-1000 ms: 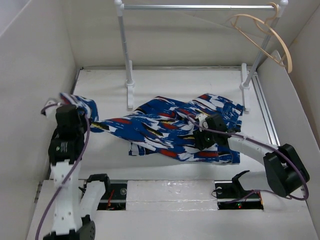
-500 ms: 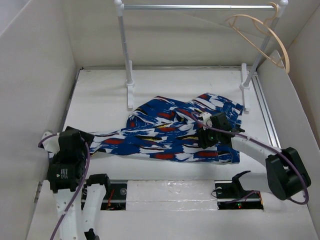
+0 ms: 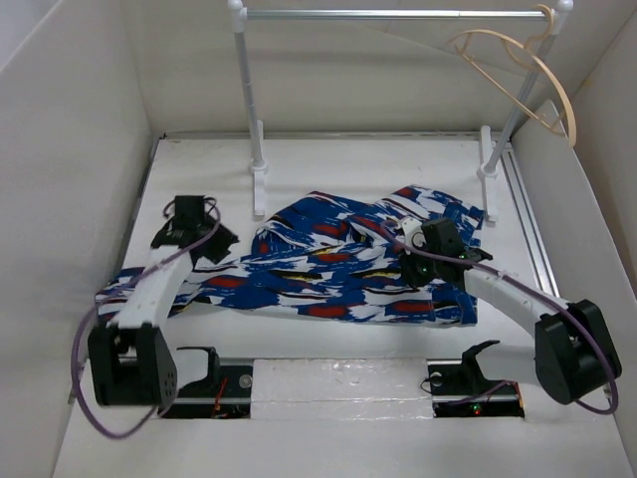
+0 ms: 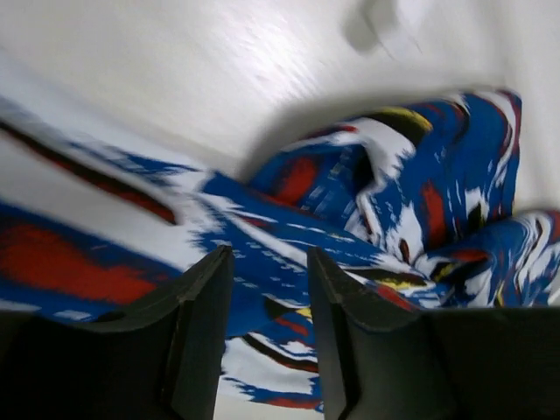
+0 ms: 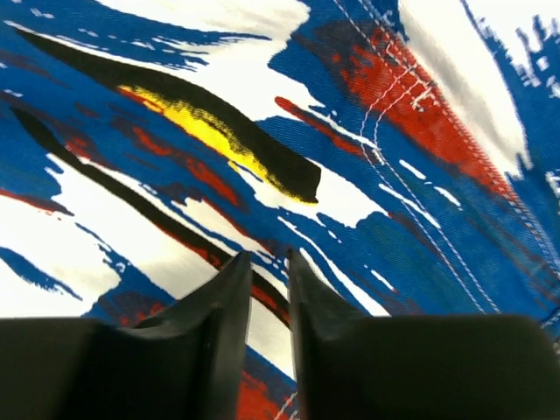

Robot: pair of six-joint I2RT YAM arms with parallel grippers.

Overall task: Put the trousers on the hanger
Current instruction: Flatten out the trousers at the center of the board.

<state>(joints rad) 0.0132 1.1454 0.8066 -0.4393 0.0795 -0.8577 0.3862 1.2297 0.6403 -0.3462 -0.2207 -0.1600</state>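
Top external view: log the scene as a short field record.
trousers: lying crumpled on the table, not on the hanger
hanger: hooked on the rail's right end, bare
left jaws: parted, over a trouser leg
right jaws: nearly closed against the fabric; grip unclear

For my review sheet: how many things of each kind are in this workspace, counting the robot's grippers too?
Trousers: 1
Hanger: 1
Clothes rail: 1
Grippers: 2, the left gripper and the right gripper
Total: 5
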